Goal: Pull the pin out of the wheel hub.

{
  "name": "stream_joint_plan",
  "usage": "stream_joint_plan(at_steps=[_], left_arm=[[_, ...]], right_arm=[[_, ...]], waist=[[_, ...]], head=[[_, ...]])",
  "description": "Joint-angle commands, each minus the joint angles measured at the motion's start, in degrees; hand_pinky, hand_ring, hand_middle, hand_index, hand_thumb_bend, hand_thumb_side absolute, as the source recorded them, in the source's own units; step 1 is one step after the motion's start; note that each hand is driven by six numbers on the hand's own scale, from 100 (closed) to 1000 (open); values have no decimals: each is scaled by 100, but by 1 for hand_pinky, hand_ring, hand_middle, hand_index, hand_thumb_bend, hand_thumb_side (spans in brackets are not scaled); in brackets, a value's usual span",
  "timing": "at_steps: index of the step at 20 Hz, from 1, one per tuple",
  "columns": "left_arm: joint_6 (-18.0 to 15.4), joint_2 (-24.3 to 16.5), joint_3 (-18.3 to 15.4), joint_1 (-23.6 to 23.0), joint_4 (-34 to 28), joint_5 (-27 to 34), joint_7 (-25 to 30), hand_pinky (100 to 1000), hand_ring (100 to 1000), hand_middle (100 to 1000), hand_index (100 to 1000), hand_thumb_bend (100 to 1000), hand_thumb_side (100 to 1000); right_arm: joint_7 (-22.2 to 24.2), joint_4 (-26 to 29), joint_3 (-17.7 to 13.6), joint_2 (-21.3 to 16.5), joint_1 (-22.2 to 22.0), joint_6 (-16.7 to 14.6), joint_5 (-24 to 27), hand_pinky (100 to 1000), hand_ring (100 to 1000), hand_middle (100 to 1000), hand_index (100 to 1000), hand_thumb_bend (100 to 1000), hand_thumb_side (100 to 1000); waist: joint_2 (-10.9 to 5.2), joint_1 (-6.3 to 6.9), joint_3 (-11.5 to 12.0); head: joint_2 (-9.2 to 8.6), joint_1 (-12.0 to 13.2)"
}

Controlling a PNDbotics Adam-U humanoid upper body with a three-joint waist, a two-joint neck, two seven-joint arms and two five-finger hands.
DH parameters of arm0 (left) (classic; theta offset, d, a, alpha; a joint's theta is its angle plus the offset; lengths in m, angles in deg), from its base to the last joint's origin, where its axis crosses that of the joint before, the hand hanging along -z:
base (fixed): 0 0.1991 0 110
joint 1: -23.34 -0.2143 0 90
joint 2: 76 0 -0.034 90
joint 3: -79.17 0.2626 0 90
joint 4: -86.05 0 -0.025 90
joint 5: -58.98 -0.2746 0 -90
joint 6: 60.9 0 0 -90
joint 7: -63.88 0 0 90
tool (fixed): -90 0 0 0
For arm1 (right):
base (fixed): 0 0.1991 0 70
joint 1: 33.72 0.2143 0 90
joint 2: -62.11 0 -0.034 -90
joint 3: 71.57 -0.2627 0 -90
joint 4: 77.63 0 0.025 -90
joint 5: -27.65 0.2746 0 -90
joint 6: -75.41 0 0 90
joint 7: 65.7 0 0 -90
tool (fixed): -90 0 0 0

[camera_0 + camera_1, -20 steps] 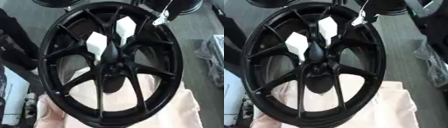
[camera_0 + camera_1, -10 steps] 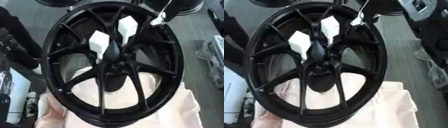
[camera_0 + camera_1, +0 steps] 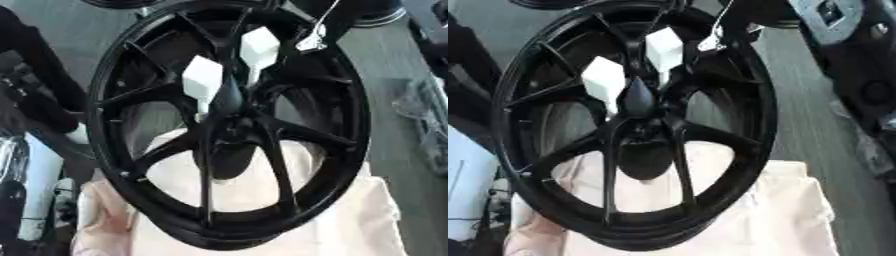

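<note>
The black wheel hub [image 3: 229,125] stands on pale cloth [image 3: 350,220] before me — two white-headed pins [image 3: 202,81] seated beside its centre; both robot hands of mine are in view.

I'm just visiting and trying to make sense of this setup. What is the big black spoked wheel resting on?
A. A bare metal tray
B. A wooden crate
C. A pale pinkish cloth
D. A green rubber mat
C: the lower rim of the big black spoked wheel sits on a pale pinkish cloth, which also shows through the gaps between the spokes.
</note>
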Motion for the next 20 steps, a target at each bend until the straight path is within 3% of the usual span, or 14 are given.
stream_joint_plan(at_steps=[1,20], left_arm=[[-7,-175,-42,58,-52,37,-11,642,745,695,701,355,730],[19,-174,-28,83,-20,41,-4,643,746,694,699,351,731]], right_arm=[[252,136,-67,-46,87,-271,-25,843,757,719,834,381,372],[252,144,323,-14,75,-554,31,819,714,671,799,363,387]], waist=[[-177,23,20],[-182,-2,59]], head=[[-22,-24],[-49,-79]])
